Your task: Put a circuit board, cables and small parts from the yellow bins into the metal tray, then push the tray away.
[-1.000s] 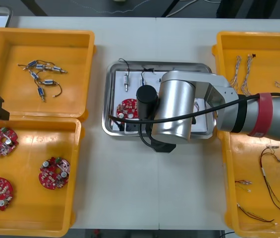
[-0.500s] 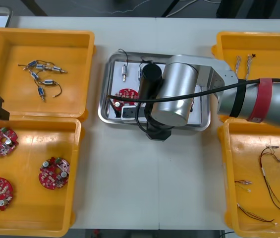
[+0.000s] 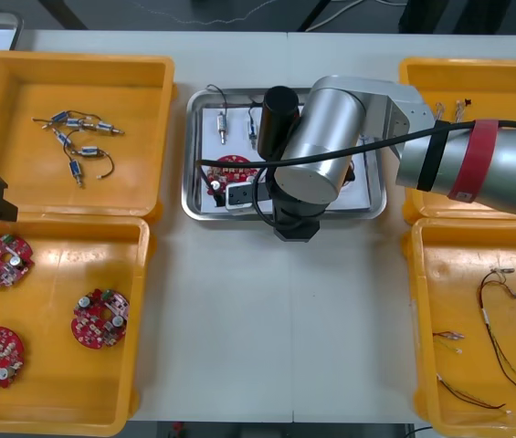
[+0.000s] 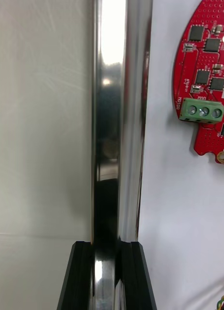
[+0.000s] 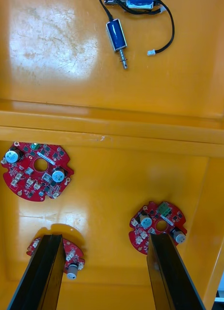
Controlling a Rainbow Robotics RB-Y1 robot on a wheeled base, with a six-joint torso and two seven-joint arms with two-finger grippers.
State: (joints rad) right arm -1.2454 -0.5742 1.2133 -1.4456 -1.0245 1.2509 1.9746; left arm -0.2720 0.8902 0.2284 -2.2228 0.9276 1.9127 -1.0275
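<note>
While within right tool (image 4: pixel 106 248), metal tray rim (image 4: pixel 116 121).

The right arm (image 3: pixel 477 169) reaches in from the right to the middle, wrist turned down. The right hand (image 3: pixel 295 224) points straight down, fingers (image 4: pixel 80 276) pinched narrowly on the metal tray's (image 3: pixel 216 215) near rim. The left hand (image 5: pixel 104 238) hangs at the left edge, fingers (image 5: pixel 44 271) spread apart.

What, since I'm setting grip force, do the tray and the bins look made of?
Metal tray: polished metal, probably steel; its rim, clamped in the right gripper, mirrors light. Yellow bins: glossy moulded plastic, likely; soft sheen. Left gripper hovers over the left ones, idle.
</note>
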